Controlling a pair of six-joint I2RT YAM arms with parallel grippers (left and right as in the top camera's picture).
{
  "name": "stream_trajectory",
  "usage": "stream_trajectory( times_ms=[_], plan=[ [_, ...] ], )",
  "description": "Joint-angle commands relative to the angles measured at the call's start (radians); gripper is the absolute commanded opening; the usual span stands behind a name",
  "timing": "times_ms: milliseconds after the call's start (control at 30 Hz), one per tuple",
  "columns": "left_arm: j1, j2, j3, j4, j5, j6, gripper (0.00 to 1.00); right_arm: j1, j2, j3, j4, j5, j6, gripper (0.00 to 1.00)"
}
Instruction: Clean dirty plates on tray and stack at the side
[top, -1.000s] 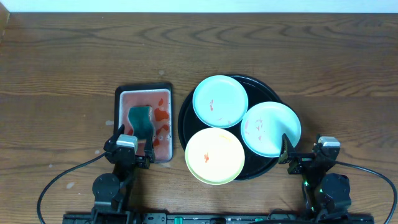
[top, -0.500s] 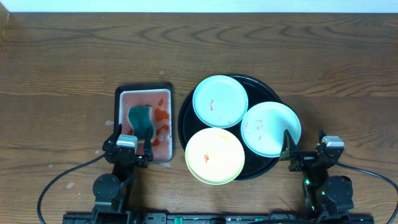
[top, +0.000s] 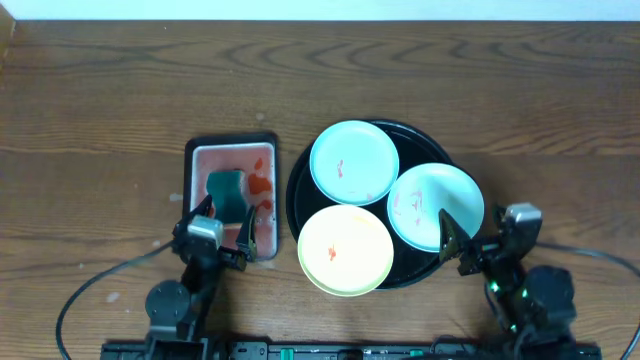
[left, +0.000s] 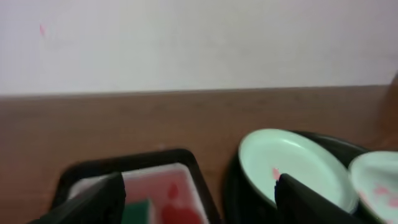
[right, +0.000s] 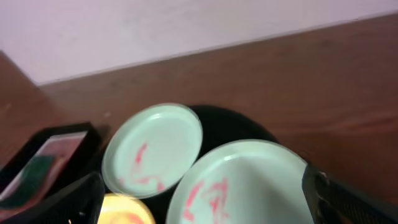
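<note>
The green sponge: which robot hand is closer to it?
Left. The left gripper hangs just short of the green sponge, over the small tray. The right gripper is far off, across the round tray.

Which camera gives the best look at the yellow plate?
The overhead view: the whole yellow plate shows, rim to rim. The right wrist view catches only a sliver at its bottom edge; the left wrist view misses it.
</note>
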Motion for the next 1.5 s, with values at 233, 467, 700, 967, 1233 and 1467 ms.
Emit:
stream_trajectory(
  times_ms=[233, 467, 700, 967, 1233, 1467],
  plan=[
    [0.005, 0.613, 0.790, -0.698, 0.106, -0.078, 0.77, 0.004, 0.825, 0.719, -0.350, -0.442, -0.103, 0.99],
    [0.005, 0.845, 0.974, -0.951, 0.114, -0.070, 0.78, 0.042, 1.030, 0.758, -0.460, -0.598, -0.056, 0.81],
    [0.005, 0.856, 0.974, -0.964, 0.113, -0.071, 0.77, 0.282, 1.168, 0.749, -0.802, -0.114, 0.182, 0.69],
    [0.005, 0.885, 0.973, -1.066, -0.001, -0.094, 0.77, 0.344, 1.324, 0.628, -0.610, -0.219, 0.327, 0.45],
    [0.005, 0.946, 0.973, -1.083, -0.001, -0.093, 0.77, 0.344, 1.387, 0.525, -0.370, -0.186, 0.383, 0.23],
    [0.005, 0.996, 0.973, -1.083, -0.005, -0.093, 0.77, 0.315, 1.348, 0.541, -0.359, -0.052, 0.383, 0.01]
  ],
)
